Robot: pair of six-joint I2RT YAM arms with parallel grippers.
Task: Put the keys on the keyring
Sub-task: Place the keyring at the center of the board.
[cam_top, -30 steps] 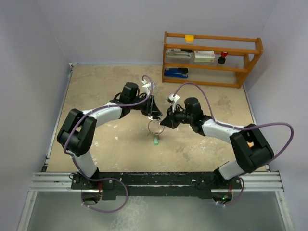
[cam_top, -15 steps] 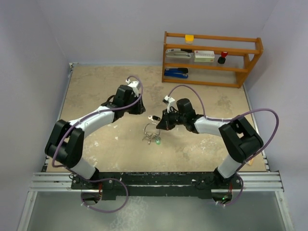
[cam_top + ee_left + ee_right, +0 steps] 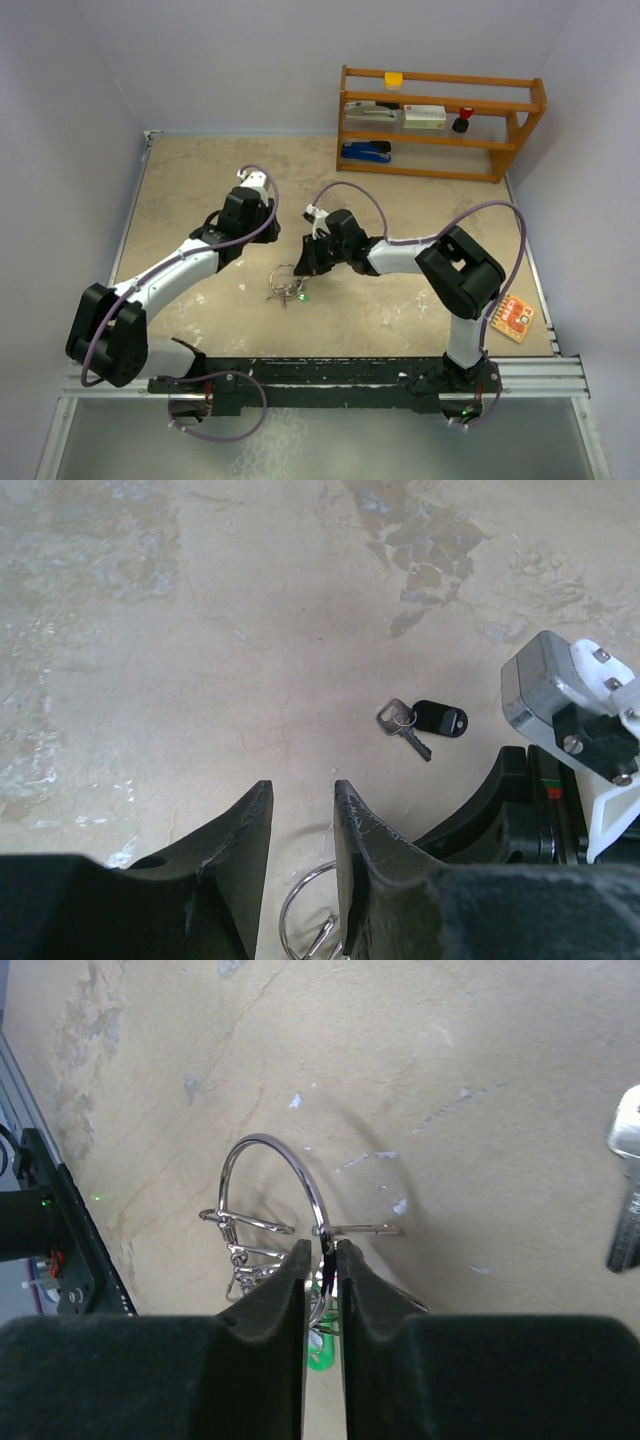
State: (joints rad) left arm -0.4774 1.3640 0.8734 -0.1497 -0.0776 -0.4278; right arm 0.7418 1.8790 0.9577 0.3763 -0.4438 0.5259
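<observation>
Right gripper [image 3: 322,1260]: fingers nearly together, astride the keyring [image 3: 265,1139] rim. The ring is tilted and reaches toward 11 from the tips. Keys [image 3: 245,1260] bunch at 7, green head [image 3: 320,1352] at 6. Left gripper [image 3: 300,798]: fingers apart, empty, ring at its 6. Bare table [image 3: 200,190] at 9 and 12. Shelf [image 3: 440,140] on the far edge at 1.

The left arm [image 3: 170,275] extends forward. The left claw [image 3: 302,792] points down, fingers parted and empty, just left of and beyond the keyring [image 3: 262,1139]. The right arm [image 3: 400,255] folds inward. The right claw [image 3: 325,1250] sits at the keyring, fingers nearly together astride its wire.
</observation>
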